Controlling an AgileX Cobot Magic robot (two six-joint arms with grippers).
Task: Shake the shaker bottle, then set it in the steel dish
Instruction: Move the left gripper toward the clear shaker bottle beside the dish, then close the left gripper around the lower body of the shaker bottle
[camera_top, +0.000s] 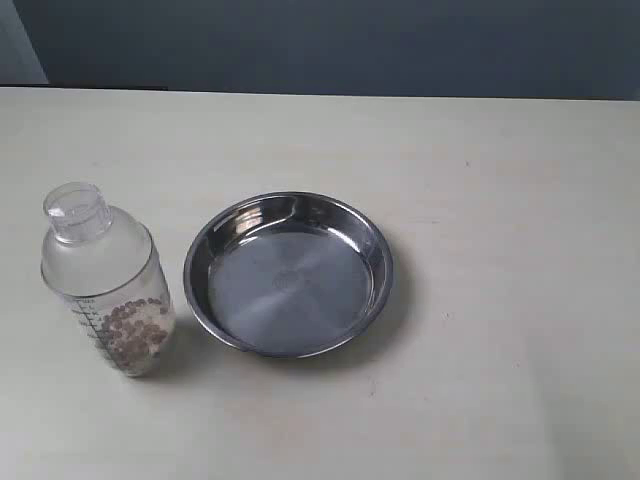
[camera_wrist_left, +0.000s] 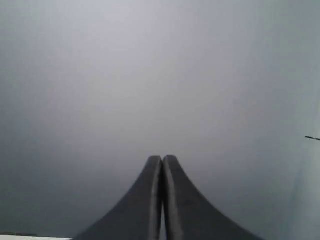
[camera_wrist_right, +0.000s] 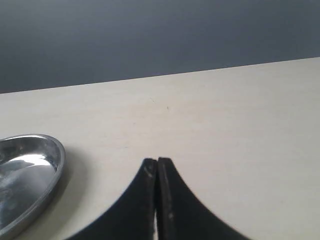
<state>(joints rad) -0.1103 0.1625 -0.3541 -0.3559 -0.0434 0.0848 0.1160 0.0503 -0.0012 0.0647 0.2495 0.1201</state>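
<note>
The clear shaker bottle stands upright at the left of the table, brown beads in its lower part and a round cap on top. Just to its right lies the round steel dish, with nothing in it; its rim also shows in the right wrist view. Neither arm appears in the exterior view. My left gripper is shut with nothing in it and faces a plain grey wall. Over bare tabletop beside the dish, my right gripper is shut on nothing.
The pale table runs back to a dark grey wall. Bare tabletop lies to the right of the dish and in front of it.
</note>
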